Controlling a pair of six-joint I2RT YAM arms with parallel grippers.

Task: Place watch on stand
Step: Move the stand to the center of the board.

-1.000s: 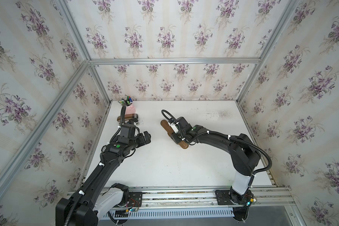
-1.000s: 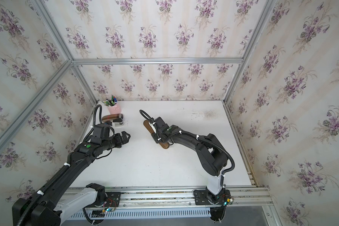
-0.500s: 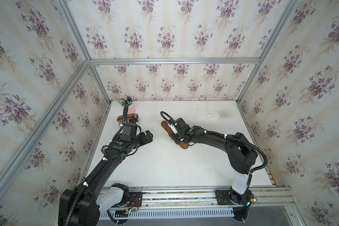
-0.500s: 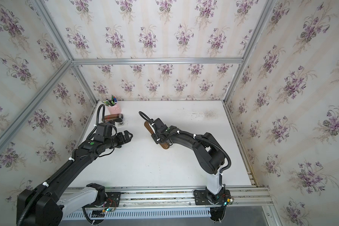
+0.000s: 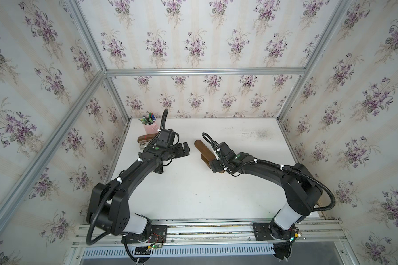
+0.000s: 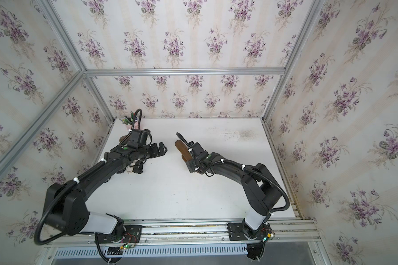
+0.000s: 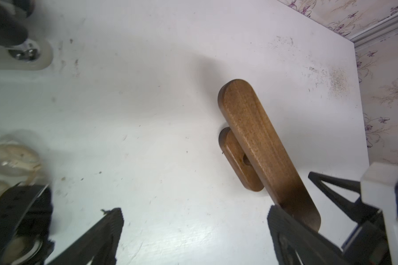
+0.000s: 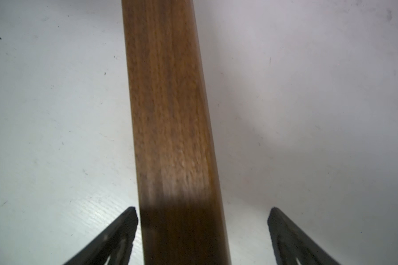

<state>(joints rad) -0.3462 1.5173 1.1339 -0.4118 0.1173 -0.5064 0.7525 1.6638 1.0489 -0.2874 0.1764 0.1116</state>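
Stand [image 7: 251,128] is seen upright mid-table [image 5: 193,195], bar straddled but not clamped by the wide-spread right gripper [image 8: 202,213]; left gripper [image 7: 193,215] is held wide and empty, watch [image 6: 138,167] lying under the left arm [image 6: 101,169], apart from the stand.

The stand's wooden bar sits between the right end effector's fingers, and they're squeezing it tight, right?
No squeezing. The stand does sit between the fingers of the right end effector, but they are open: the right wrist view shows bare table between the bar and one finger.
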